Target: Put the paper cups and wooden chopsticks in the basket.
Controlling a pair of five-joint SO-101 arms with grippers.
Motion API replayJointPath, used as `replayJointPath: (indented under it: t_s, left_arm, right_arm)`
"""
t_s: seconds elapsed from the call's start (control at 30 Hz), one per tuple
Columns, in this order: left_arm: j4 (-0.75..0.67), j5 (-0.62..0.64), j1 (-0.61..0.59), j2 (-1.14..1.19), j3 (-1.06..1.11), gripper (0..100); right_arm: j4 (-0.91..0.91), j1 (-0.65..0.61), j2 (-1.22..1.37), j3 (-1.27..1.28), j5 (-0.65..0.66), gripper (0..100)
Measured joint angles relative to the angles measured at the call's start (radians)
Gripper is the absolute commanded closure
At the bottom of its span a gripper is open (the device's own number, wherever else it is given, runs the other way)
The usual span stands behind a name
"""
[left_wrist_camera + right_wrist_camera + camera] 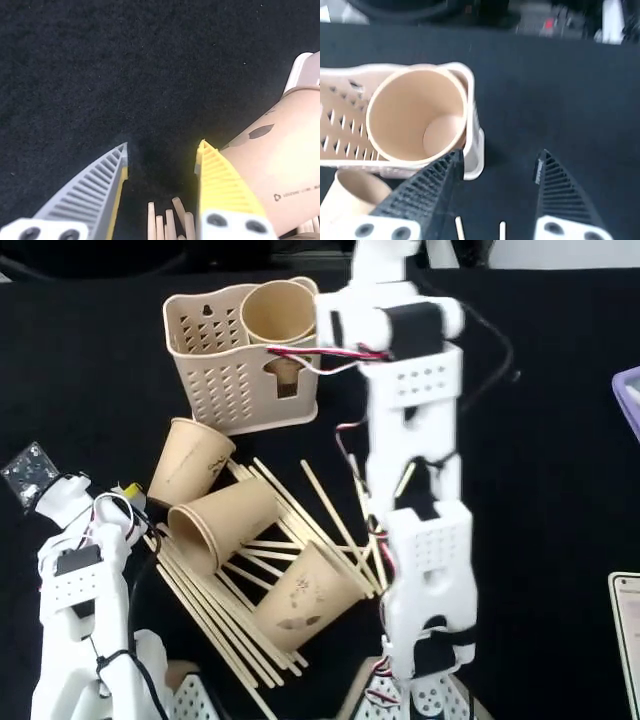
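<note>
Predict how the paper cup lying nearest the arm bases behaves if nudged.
The paper cup lies on its side atop loose chopsticks; tapered, so it would probably roll in an arc. Thin paper, open mouth: likely light, and crushable under a hard squeeze.

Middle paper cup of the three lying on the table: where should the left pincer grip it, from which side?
Take the rim. The middle paper cup lies on its side across the chopsticks, mouth open toward the left arm's side. From there the open left pincer could slide one finger inside, one outside the wall; pinched across, the round body may roll.
</note>
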Motion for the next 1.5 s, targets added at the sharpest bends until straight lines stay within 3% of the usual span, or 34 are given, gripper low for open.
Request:
replayJointPath:
  t_s: [0.63, 1.07, 1.3, 1.5]
  left_arm:
    - [0.000, 0.000, 0.000, 0.000, 0.000, 78]
    - [0.000, 0.000, 0.000, 0.000, 0.000, 78]
    - [0.000, 0.000, 0.000, 0.000, 0.000, 78]
    - [0.000, 0.000, 0.000, 0.000, 0.000, 78]
  right_arm:
    - [-0.061, -0.097, 0.080, 0.002, 0.000, 77.2]
    - [-0.064, -0.095, 0.100, 0.002, 0.000, 77.7]
    - [-0.058, -0.092, 0.100, 0.002, -0.002, 98.5]
    - [-0.038, -0.094, 0.100, 0.002, -0.002, 97.5]
